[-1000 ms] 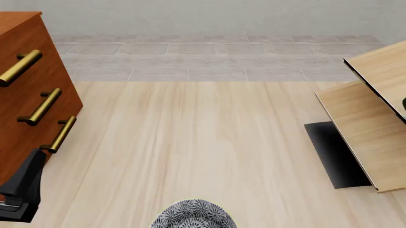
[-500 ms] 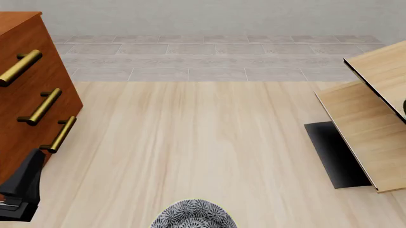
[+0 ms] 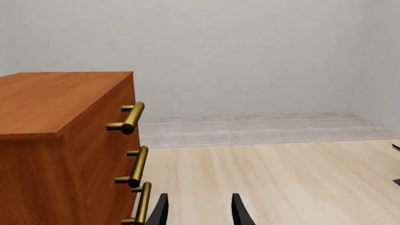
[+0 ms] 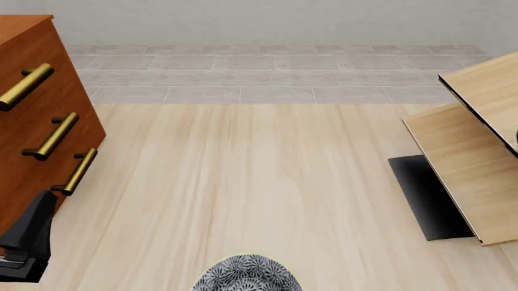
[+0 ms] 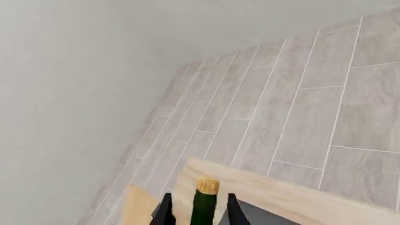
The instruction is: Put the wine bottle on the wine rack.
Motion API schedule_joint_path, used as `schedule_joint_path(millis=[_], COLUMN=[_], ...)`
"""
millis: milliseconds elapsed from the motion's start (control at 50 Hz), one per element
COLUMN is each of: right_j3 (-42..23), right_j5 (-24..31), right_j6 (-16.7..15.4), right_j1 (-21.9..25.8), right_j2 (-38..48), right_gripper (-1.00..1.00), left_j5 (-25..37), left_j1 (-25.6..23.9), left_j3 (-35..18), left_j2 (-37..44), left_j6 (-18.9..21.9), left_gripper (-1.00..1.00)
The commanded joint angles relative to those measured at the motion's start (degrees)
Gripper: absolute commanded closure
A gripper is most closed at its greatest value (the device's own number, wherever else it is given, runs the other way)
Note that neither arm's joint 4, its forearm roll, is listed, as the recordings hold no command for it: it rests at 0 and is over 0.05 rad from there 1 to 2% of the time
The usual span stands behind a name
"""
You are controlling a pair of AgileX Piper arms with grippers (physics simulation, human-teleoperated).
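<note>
Through the left wrist view, the left hand shows two dark fingertips with a clear gap and nothing between them, so it is open; it idles beside the reddish-brown cabinet with brass handles.

From the front view, the wine rack stands at the right edge of the worktop; a patterned bowl sits at the near edge, and the right hand is out of this view.

Along the right wrist view, the right hand has its fingers close on both sides of the wine bottle, with a gap on each side of the neck below the cork, above a pale rack panel. The step is probably the placing; next the bottle must settle onto a slanted panel before release.
</note>
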Motion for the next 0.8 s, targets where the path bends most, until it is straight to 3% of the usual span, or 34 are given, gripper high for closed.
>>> schedule_joint_path(millis=[20, 800], right_j3=[2.95, -0.45], right_j5=[0.94, 5.84], right_j6=[0.94, 1.94], right_j1=[1.54, 1.5], right_j2=[-0.28, -4.93], right_gripper=[-1.0, -1.0], left_j5=[-0.12, -0.43], left_j1=[-0.03, -0.69], left_j3=[0.0, 0.0], left_j2=[0.0, 0.0], left_j6=[0.08, 0.08], left_gripper=[-1.0, -1.0])
